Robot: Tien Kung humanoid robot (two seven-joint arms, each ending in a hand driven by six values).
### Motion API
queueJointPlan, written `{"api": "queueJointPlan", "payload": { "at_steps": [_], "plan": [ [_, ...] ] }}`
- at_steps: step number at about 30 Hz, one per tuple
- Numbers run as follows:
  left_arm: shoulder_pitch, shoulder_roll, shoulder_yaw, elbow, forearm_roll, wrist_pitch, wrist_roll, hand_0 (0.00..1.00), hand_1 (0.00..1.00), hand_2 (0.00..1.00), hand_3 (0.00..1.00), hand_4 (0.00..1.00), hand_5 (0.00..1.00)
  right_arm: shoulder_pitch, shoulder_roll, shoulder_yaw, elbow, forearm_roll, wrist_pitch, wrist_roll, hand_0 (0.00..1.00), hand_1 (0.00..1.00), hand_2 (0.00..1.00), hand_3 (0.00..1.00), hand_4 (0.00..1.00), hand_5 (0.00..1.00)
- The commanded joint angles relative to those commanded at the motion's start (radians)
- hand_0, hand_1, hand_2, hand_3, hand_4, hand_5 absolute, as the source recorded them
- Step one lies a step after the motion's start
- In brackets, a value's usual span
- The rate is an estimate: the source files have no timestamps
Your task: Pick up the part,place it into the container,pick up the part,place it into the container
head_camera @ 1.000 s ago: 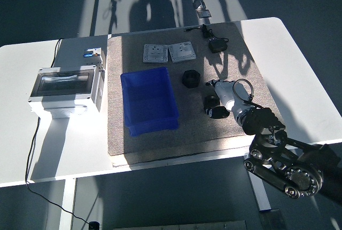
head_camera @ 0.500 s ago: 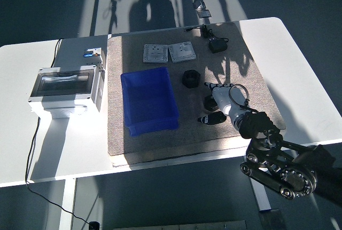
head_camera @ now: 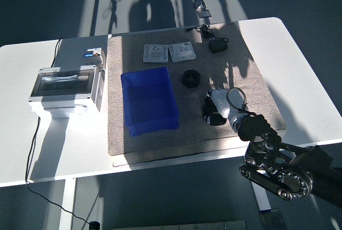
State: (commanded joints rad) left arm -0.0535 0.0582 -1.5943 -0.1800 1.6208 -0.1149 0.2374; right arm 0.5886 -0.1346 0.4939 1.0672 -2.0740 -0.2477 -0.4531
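A blue open bin sits on the grey mat, left of centre. A black ring-shaped part lies just right of the bin's far corner. Nearer to me, a second black part lies on the mat. My right hand, pale with a black forearm, comes in from the lower right and lies on or just over this part, covering much of it. Whether the hand grips the part is hidden. The left arm is out of view.
Two grey square plates lie at the mat's far side, with a black adapter and cable to their right. A grey electrical box with a clear lid stands on the white table, left of the mat.
My right hand has moved left and a little toward me across the mat, from beside the near black part to on top of it. Nothing else moved.
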Motion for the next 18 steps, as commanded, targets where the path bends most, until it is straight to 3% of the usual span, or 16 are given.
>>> {"api": "queueJointPlan", "payload": {
  "at_steps": [4,15,17,18],
  "plan": [
    [0.001,0.000,-0.004,0.000,0.004,0.001,-0.001,0.722,0.737,0.759,0.670,0.998,0.998,-0.002,-0.004,0.016,0.012,-0.032,-0.032,0.015,0.205,0.236,0.542,0.603,0.148,0.002],
    [-0.001,0.001,-0.010,0.000,0.016,0.005,-0.002,0.721,0.736,0.757,0.667,0.998,0.998,0.057,-0.023,0.042,0.148,-0.014,-0.239,0.139,0.220,0.246,0.548,0.615,0.162,0.002],
    [-0.002,0.002,-0.010,0.000,0.018,0.005,-0.001,0.721,0.736,0.757,0.667,0.998,0.998,0.066,-0.020,0.039,0.163,-0.009,-0.250,0.144,0.220,0.246,0.548,0.615,0.162,0.002],
    [-0.001,0.002,-0.009,0.000,0.017,0.005,-0.001,0.721,0.736,0.757,0.667,0.998,0.998,0.066,-0.020,0.041,0.168,-0.008,-0.232,0.130,0.220,0.246,0.548,0.615,0.162,0.002]
  ]
}}
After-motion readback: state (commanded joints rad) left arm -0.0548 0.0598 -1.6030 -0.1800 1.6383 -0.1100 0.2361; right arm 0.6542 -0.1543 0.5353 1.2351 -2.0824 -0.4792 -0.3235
